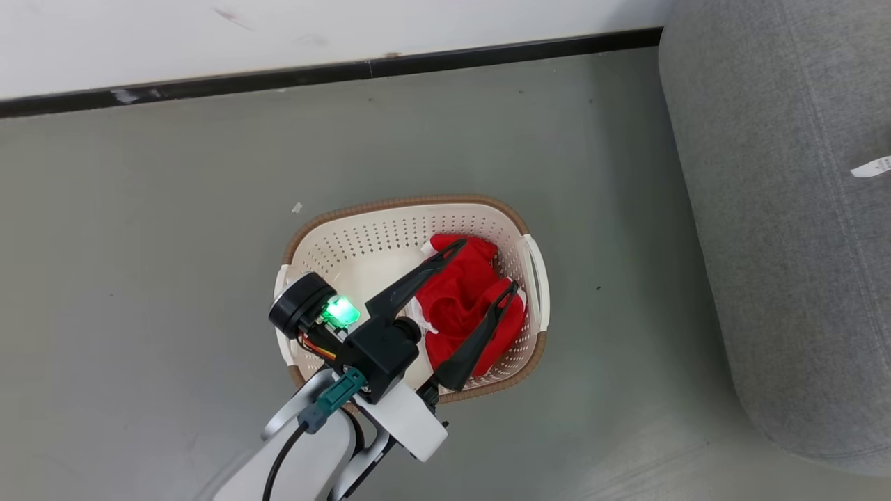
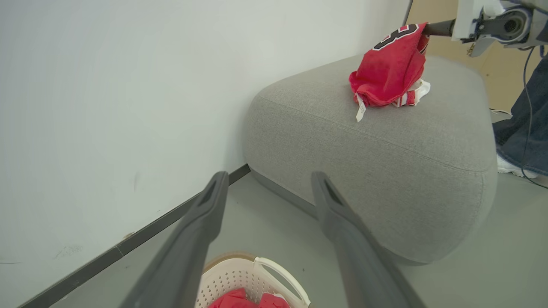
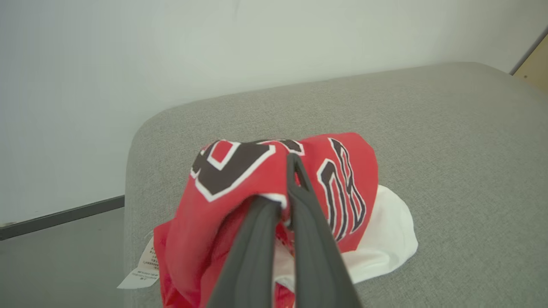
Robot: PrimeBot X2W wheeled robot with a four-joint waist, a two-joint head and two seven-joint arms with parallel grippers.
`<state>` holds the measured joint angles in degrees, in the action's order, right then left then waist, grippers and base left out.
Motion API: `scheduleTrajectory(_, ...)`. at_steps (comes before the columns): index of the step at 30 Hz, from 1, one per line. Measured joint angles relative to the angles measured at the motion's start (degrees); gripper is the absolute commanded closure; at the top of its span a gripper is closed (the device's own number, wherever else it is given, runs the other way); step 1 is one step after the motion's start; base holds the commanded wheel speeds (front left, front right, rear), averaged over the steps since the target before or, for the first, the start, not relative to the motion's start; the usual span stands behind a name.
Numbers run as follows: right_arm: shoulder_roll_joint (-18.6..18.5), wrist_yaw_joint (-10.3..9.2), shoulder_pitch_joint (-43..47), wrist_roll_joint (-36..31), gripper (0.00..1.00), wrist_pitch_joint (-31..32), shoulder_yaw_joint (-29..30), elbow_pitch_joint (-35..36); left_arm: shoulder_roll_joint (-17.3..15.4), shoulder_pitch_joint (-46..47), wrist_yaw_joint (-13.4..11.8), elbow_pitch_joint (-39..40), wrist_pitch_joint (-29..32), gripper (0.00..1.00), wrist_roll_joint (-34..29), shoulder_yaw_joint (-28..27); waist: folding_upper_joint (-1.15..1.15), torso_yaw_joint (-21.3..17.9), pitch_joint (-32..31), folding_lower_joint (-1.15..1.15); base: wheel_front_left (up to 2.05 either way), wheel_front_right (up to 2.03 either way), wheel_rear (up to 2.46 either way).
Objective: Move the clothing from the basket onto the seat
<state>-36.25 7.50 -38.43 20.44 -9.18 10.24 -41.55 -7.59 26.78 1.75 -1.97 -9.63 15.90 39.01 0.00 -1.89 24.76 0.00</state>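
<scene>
Two jobs at once here. The right gripper (image 3: 286, 192) has its fingers pressed together on a fold of the numbered jersey (image 3: 239, 171), and the lower end of that bundle sits on top of the sofa (image 3: 449, 149), close to the rounded corner on the wall side. Its white tag (image 3: 143, 267) hangs out past the edge. The jersey's long axis runs from the pinch steeply down to the cushion, with the black numbers facing up and the hem end lowest.

Over at the basket (image 1: 404, 202) on the floor, the left gripper (image 1: 489, 263) hovers with its fingers spread wide and nothing between them. It is right above the crumpled jersey (image 1: 459, 306), which lies against the basket's right wall. That heap runs from the far rim to the near rim (no clear top or bottom to it, it's just a wad).

What could spoil this? The numbered jersey is near the sofa's curved edge, so if it is let go there it may slide off to the floor. The cloth could also cling to a finger as the grip opens. On the left, a slightly wide descent could hook the perforated wall or the white handle (image 1: 539, 278) and lift the basket too. There is also a person's leg (image 2: 520, 124) beside the sofa's far end.
</scene>
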Motion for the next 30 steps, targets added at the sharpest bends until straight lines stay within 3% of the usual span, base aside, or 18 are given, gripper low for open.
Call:
scheduleTrajectory(7, 1.85, 0.00, -0.01, 0.24, 1.00, -1.20, -1.34, -2.81, 0.03, 1.64, 0.00, 0.00, 0.00, 0.00, -0.33, -0.09, 0.00, 0.53, 1.93, 0.00, 0.00, 0.00, 0.00)
scheduleTrajectory(8, 2.11, 0.00, -0.01, 0.36, 0.89, -1.48, -1.69, -3.05, 0.05, 1.84, 0.00, -0.01, -0.01, 0.00, -0.33, -0.14, 0.00, 0.54, 2.15, 0.00, 0.00, 0.00, 0.00)
scheduleTrajectory(10, 2.66, 0.00, -0.01, 1.00, 0.48, -1.83, -2.05, -3.32, 0.08, 2.18, 0.00, -0.03, -0.02, 0.00, -0.33, -0.32, 0.00, 0.47, 2.55, 0.00, 0.00, 0.00, 0.00)
scheduleTrajectory(11, 2.89, 0.00, -0.01, 1.23, 0.19, -2.19, -2.16, -3.45, 0.09, 2.24, 0.00, -0.05, -0.03, 0.00, -0.33, -0.40, 0.00, 0.40, 2.72, 0.00, 0.00, 0.00, 0.00)
scheduleTrajectory(12, 3.03, 0.00, -0.02, 1.29, 0.00, -2.30, -2.34, -3.56, 0.08, 2.26, 0.00, -0.15, -0.03, 0.00, -0.33, -0.45, 0.00, 0.30, 2.87, 0.00, 0.00, 0.00, 0.00)
scheduleTrajectory(24, 4.86, 0.00, 0.95, 2.03, 0.00, -4.53, -7.81, -0.51, -0.35, 3.37, 0.49, -2.03, -1.09, 0.00, -0.33, -1.54, 0.00, -2.07, 3.10, 0.00, 0.00, 0.00, 0.00)
scheduleTrajectory(30, 7.99, 0.00, 5.46, 3.23, 0.00, -4.69, -11.21, 3.48, -2.01, 3.36, 0.41, -3.71, -2.04, 0.00, -0.30, -3.96, 0.00, -3.75, 1.96, 0.00, 0.00, 0.00, 0.00)
